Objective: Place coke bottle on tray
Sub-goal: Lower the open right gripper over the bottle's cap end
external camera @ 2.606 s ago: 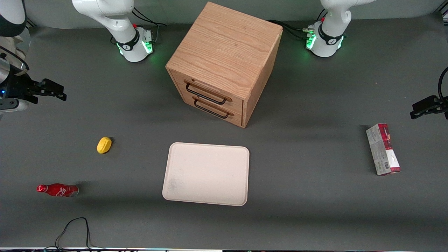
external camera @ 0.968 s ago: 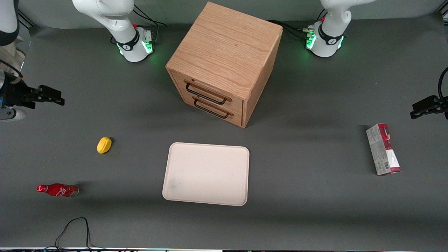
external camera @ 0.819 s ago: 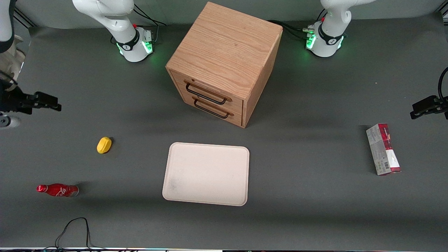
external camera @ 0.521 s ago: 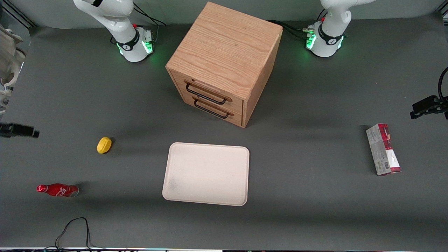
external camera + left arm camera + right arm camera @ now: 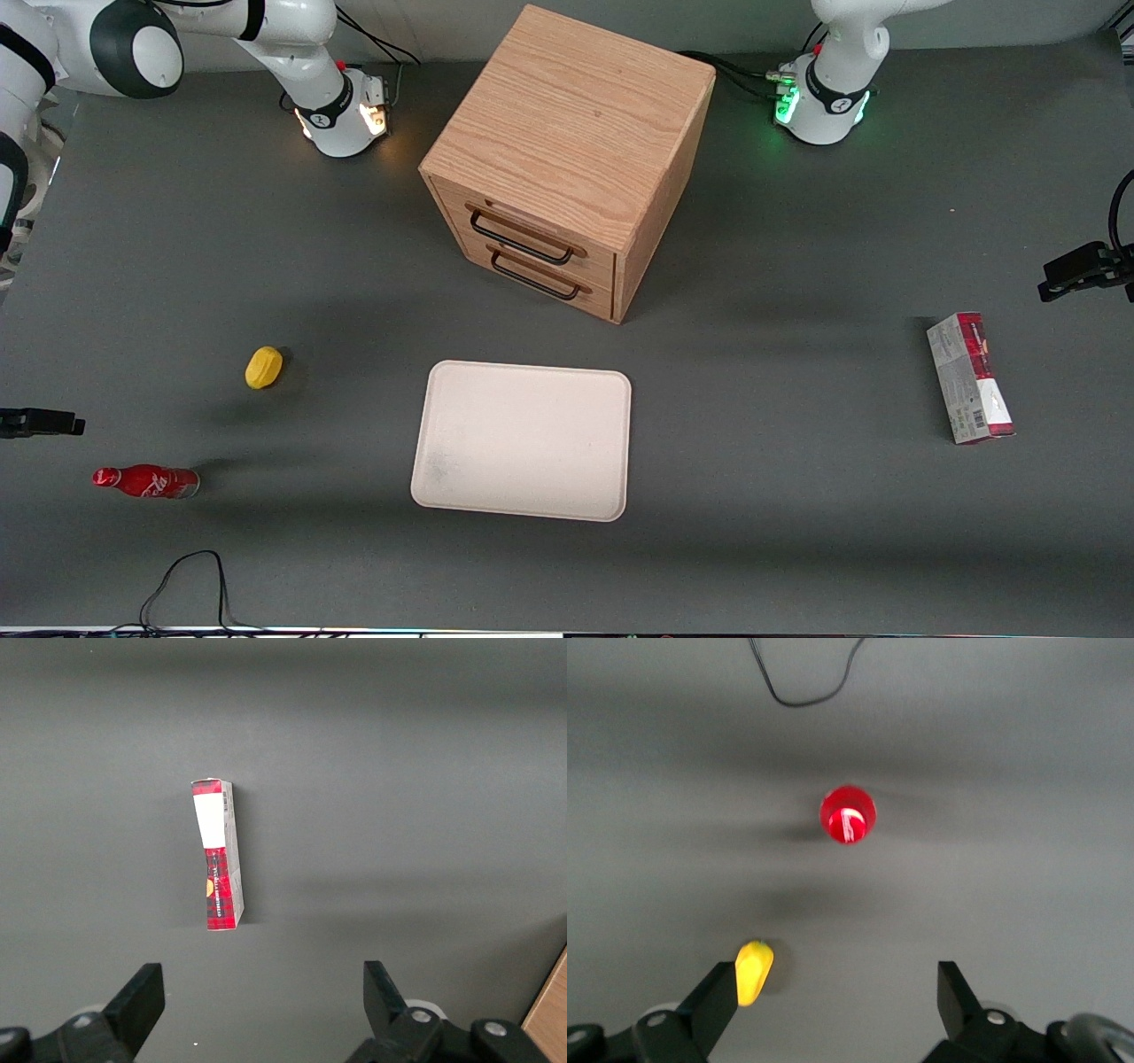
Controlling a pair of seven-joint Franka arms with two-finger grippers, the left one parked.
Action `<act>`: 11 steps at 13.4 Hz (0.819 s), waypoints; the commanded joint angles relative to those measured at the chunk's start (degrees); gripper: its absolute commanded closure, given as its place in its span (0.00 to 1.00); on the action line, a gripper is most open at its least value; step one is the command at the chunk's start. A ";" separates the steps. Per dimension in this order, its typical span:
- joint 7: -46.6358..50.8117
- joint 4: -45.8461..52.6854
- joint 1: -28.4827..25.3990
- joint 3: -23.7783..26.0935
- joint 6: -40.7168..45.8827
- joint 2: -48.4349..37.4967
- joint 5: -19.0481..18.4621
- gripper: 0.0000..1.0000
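Note:
The coke bottle (image 5: 146, 482) is a slim red bottle with white lettering, at the working arm's end of the table and near the front edge. In the right wrist view the coke bottle (image 5: 848, 814) appears end-on as a round red disc. My gripper (image 5: 835, 1001) is open with nothing between its fingers (image 5: 716, 999), and the bottle is apart from them. In the front view only a dark tip of the gripper (image 5: 42, 423) shows at the frame's edge, slightly farther from the camera than the bottle. The cream-white tray (image 5: 523, 439) lies flat mid-table with nothing on it.
A yellow lemon-like object (image 5: 264, 367) lies between bottle and drawer cabinet (image 5: 567, 159); the lemon-like object (image 5: 754, 971) only appears next to one finger in the right wrist view, well below the gripper. A black cable (image 5: 190, 576) loops at the front edge. A red-and-grey carton (image 5: 970, 377) lies toward the parked arm's end.
My gripper has travelled toward the front camera along the table's end, ending close to the coke bottle. The working arm's base light went from green to pale orange. The bottle and tray stayed put.

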State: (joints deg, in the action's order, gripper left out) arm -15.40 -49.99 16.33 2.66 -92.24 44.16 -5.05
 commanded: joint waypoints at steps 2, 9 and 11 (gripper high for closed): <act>-1.65 2.70 -1.04 0.16 -4.25 4.61 -3.12 0.00; -4.55 2.35 -1.04 0.16 -9.10 10.33 -3.21 0.00; -5.16 2.35 -1.04 0.16 -11.02 10.95 -3.56 0.00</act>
State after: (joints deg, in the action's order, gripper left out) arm -18.52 -49.99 15.34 2.72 -102.20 53.65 -7.47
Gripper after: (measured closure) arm 0.000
